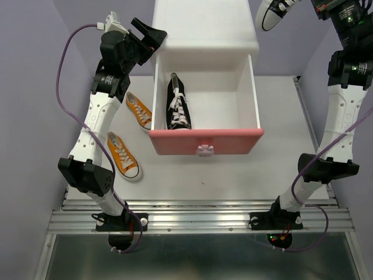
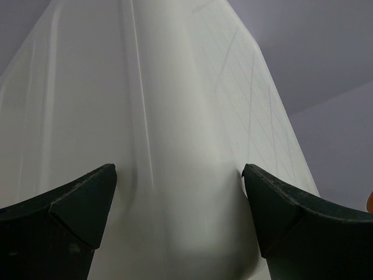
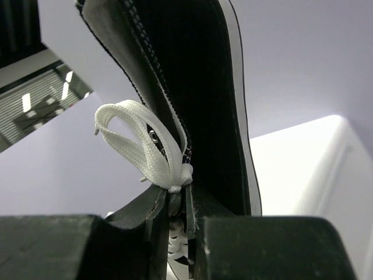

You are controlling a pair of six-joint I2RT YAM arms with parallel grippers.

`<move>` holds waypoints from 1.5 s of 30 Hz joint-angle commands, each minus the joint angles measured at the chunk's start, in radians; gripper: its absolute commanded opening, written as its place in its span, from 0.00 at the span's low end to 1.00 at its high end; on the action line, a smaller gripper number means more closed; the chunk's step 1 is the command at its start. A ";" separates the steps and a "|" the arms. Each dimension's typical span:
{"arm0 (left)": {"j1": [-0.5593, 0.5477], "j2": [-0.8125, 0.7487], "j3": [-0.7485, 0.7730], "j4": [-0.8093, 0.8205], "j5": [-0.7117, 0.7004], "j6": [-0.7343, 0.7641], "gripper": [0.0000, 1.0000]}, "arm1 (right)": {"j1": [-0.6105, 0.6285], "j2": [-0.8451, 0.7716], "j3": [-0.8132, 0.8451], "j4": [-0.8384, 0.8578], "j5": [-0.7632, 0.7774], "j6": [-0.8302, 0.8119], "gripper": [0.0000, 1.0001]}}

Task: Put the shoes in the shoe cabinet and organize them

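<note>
The white shoe cabinet (image 1: 204,29) stands at the back, its pink upper drawer (image 1: 233,142) pulled out, bunny knob (image 1: 205,150) in front. One black shoe (image 1: 178,104) lies in the drawer's left side, toe toward the front. Two orange shoes (image 1: 139,109) (image 1: 123,155) lie on the table to the drawer's left. My right gripper (image 1: 315,7) is raised at the back right, shut on the second black shoe (image 1: 273,13); the right wrist view shows the fingers (image 3: 180,233) pinching its laces at the bow's knot. My left gripper (image 1: 152,36) is open, its jaws astride the cabinet's left corner (image 2: 175,116). The lower drawer is hidden.
The right half of the drawer (image 1: 224,105) holds nothing. Lilac walls close in the table on the left, right and back. The table's metal rail (image 1: 204,219) runs along the near edge by the arm bases.
</note>
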 commanded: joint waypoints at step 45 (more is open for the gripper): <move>-0.002 0.108 -0.137 -0.392 -0.028 0.087 0.99 | 0.857 -0.210 -0.285 -0.852 0.359 -0.519 0.00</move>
